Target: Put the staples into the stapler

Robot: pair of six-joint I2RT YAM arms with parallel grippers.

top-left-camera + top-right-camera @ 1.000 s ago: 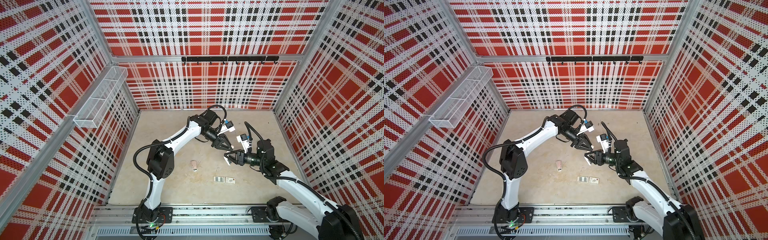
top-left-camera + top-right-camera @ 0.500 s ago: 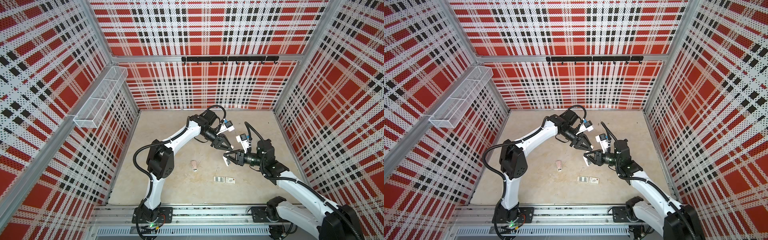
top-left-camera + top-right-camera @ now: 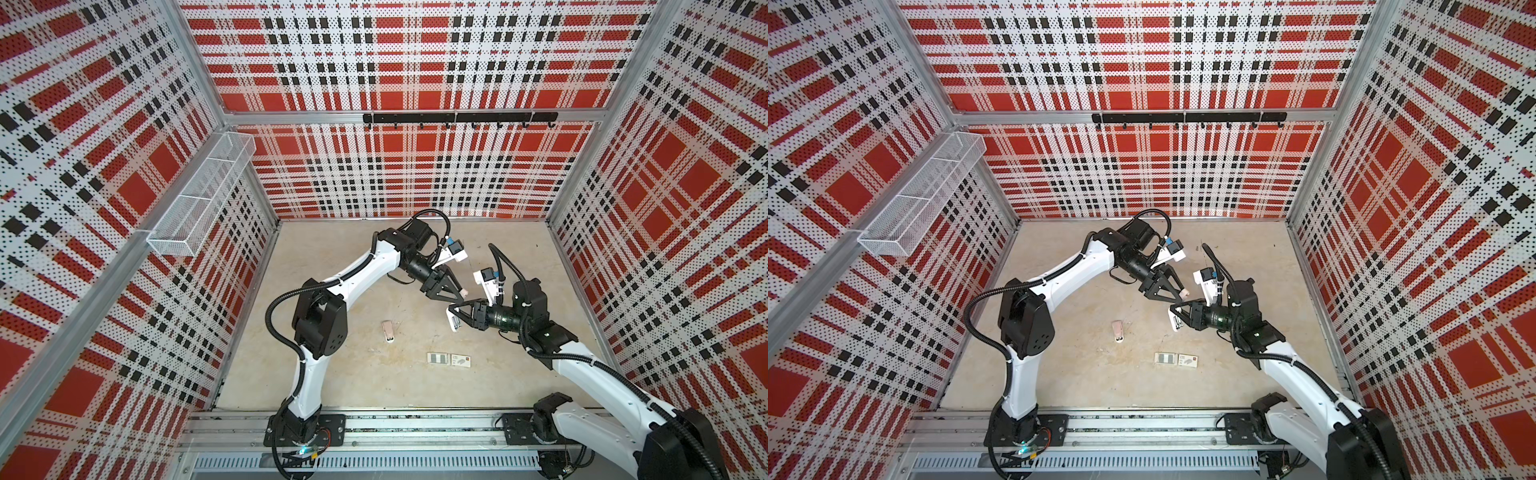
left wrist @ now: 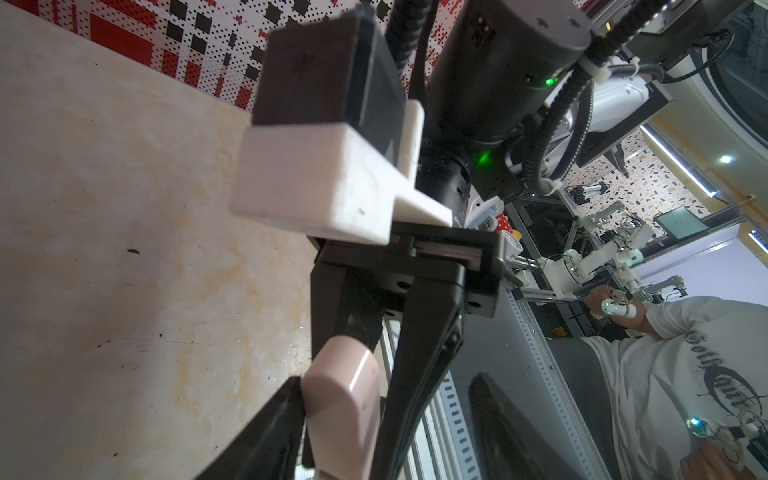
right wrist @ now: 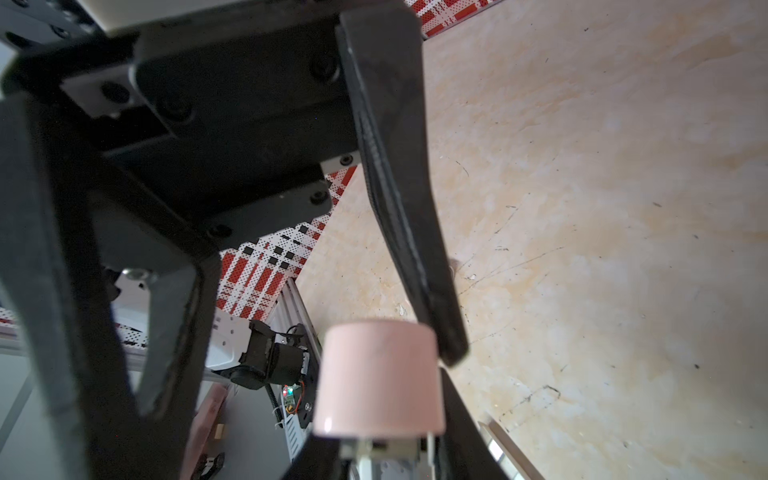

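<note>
My right claw (image 3: 453, 319) pinches the pale pink plastic stapler (image 5: 378, 374) in the air above the beige table (image 3: 340, 382). My left claw (image 3: 461, 295) stands spread beside its pink end. The thin grey staples (image 3: 438, 358) lie in their white cardboard tray (image 3: 429, 355) near the table's front edge. Next, I judge, the left claw must fetch a strip. A second pink stapler (image 3: 388, 331) lies near that path.

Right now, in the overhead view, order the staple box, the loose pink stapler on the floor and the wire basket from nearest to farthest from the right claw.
1. The staple box: on the floor near the right claw, toward the arms' bases.
2. The loose pink stapler: on the floor, farther left.
3. The wire basket: high on the left wall.
</note>
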